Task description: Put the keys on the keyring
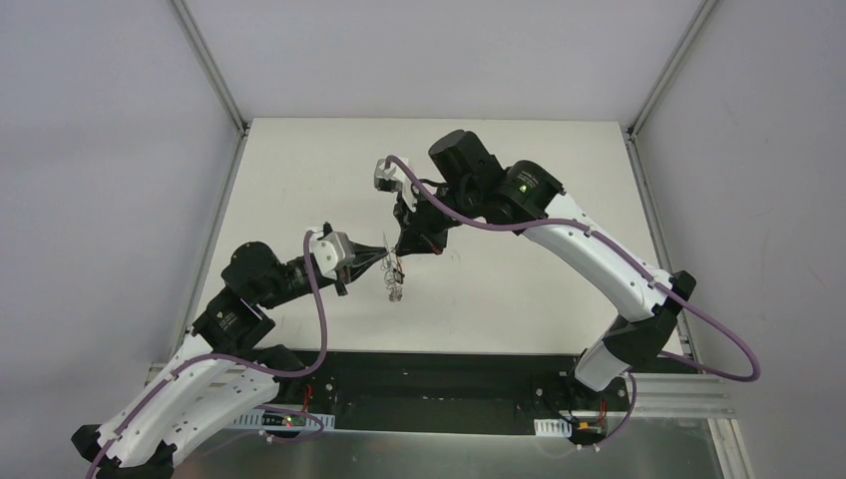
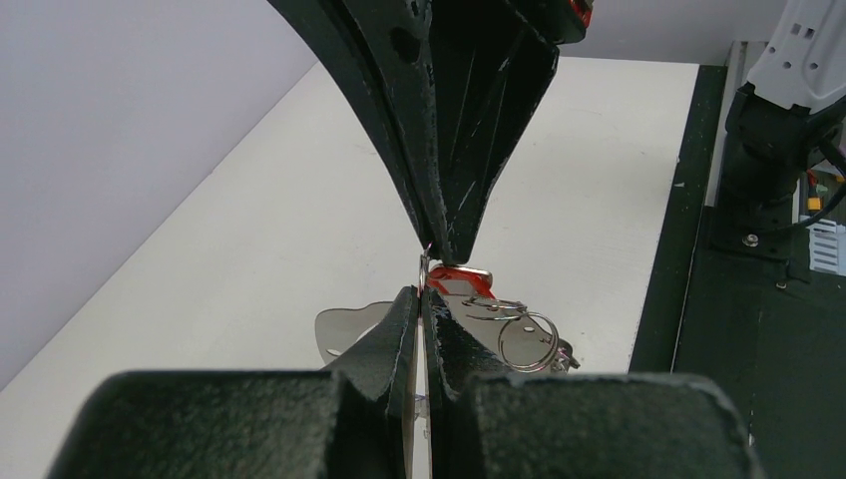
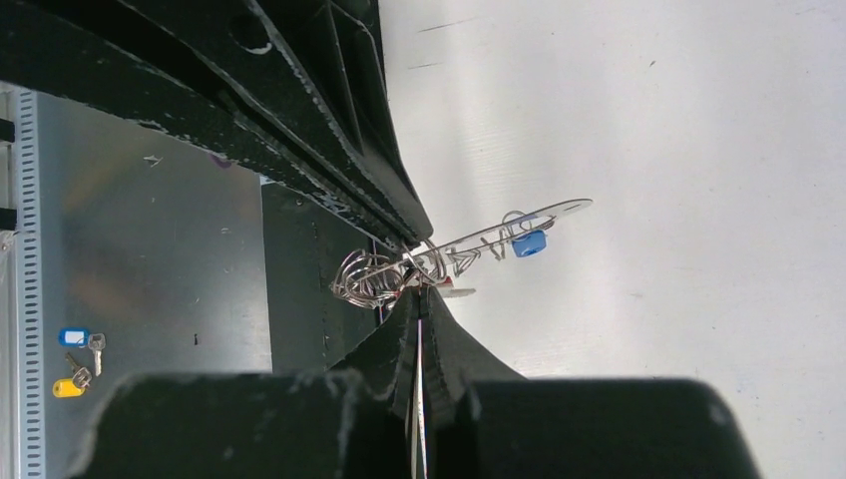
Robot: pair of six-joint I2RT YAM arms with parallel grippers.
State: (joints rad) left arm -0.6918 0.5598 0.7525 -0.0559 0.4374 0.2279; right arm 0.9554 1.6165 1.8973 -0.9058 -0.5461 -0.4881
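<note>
Table (image 1: 299,180): white and bare around the work; you have both arms meeting over its middle
Right arm (image 1: 589,249): it arches in from your right and bends back towards the centre, with a purple cable looped along it
Left arm (image 1: 249,284): it lies low and reaches in from your left, level with the meeting point
Right pincer (image 1: 403,242): pressed together, tip to tip with the other one; it seems to pinch the keyring's wire right by the red key, though the wrist views are too tight for you to be sure
Left pincer (image 1: 387,253): pressed together on the keyring, a thin silvery edge showing between its fingers
Keyring (image 3: 469,239): held up off the table between the two tips; the small silvery loops bunch and hang just below the grip, and the wire runs out to one side
Red key (image 2: 457,278): on the ring, touching the point where the tips meet
Blue key (image 3: 529,242): threaded on the wire, further out from the grip, hanging clear of both pincers
Spare tags: a blue tag (image 3: 73,337) and a yellow tag (image 3: 67,387) lie on the metal plate off the table, well apart from your work
</note>
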